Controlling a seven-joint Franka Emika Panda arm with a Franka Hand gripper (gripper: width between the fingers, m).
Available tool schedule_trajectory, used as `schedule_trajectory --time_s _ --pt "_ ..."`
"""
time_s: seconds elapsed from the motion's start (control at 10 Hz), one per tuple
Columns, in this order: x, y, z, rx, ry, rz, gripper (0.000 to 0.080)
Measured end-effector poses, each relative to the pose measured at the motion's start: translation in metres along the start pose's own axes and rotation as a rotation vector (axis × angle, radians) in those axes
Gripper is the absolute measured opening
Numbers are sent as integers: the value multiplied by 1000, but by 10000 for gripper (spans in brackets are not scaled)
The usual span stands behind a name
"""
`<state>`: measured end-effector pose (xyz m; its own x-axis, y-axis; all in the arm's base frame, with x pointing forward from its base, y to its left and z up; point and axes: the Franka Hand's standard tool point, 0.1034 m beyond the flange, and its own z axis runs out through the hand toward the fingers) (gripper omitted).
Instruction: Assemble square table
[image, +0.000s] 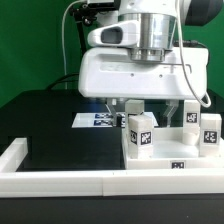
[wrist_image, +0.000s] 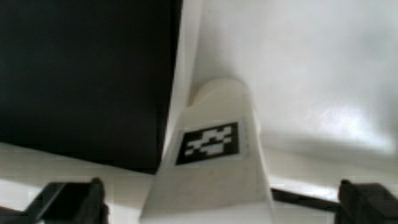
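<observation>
Four legs stand upright on the tabletop (image: 160, 165), which sits against the white rim bar (image: 60, 178) at the front. One leg (image: 139, 134) is nearest the camera, another (image: 210, 128) on the exterior view's right, two behind. The gripper (wrist_image: 210, 200) straddles a tagged leg (wrist_image: 214, 150), fingers (wrist_image: 68, 200) spread wide on both sides (not touching it). The marker board (image: 98, 120) lies behind.
</observation>
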<state>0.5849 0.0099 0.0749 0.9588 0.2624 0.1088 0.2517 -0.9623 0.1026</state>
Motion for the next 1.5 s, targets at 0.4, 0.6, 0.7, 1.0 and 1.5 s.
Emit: schedule_trajectory --time_s 0.4,0.6,0.7,1.0,1.5 --pt "1 -3 -1 -9 -6 -2 526" --pt "2 -1 -1 -10 -3 16 390" --pt "2 -1 -2 -9 -2 30 296" --pt "2 -1 -2 -7 -1 123 296" --pt "-1 2 0 8 19 631 297"
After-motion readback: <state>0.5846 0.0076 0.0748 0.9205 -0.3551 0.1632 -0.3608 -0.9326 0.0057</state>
